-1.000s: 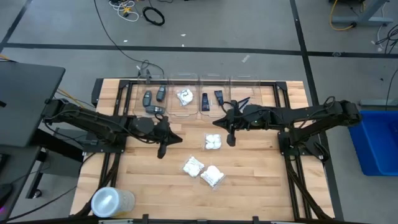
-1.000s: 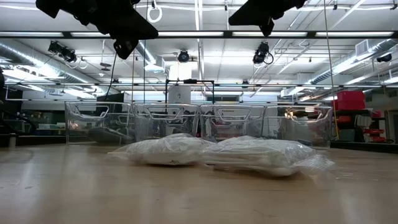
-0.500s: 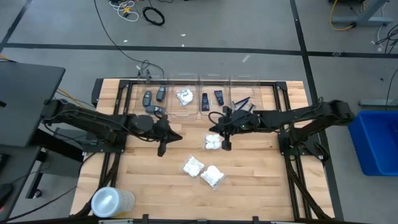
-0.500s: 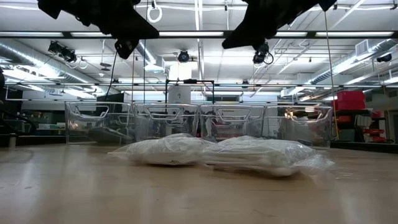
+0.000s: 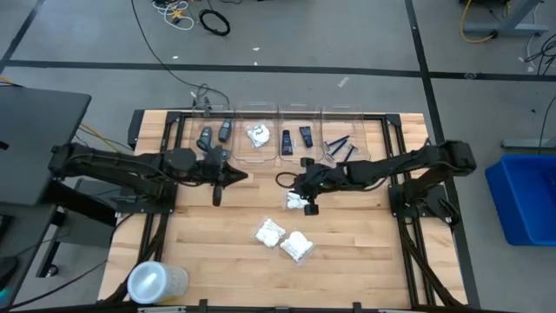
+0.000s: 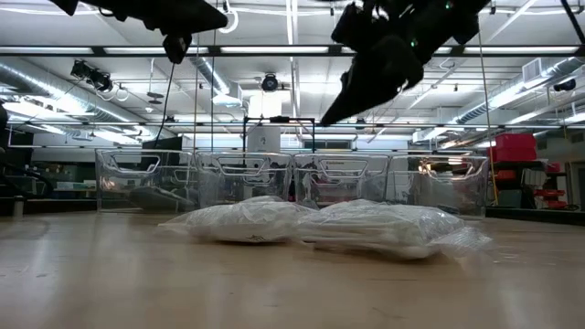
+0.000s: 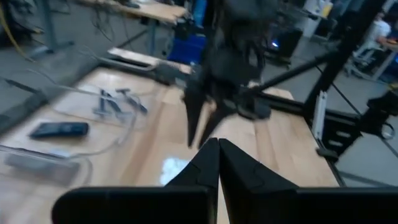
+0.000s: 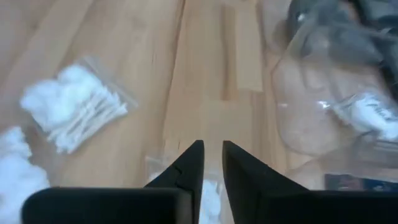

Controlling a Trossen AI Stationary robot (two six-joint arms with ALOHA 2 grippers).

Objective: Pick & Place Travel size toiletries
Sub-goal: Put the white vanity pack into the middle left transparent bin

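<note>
White crinkly packets sit on the wooden table point(image 5: 365, 252): two packets point(image 5: 270, 232) point(image 5: 297, 246) lie side by side nearest the front edge, and a third packet point(image 5: 296, 201) lies farther back toward the middle. A translucent round container point(image 5: 149, 283) stands at the front left corner.

Directly over that third packet hangs the right gripper point(image 5: 310, 207), pointing down, its fingers point(image 8: 189, 165) a narrow gap apart and holding nothing; its wrist view shows the packet just beyond the fingertips and another packet point(image 8: 76, 106) of cotton swabs off to one side. The left gripper point(image 5: 216, 198) hovers over bare wood left of centre, fingers point(image 7: 205, 163) pressed together and empty.

Farther back, a row of clear plastic bins point(image 5: 300, 111) runs along the table's far edge. From left to right they hold dark grey oval cases point(image 5: 206, 137), one white packet point(image 5: 257, 135), small black tubes point(image 5: 287, 140) and thin blue razors point(image 5: 339, 145). Another dark case point(image 5: 218, 153) lies at the near edge of the leftmost bin
</note>
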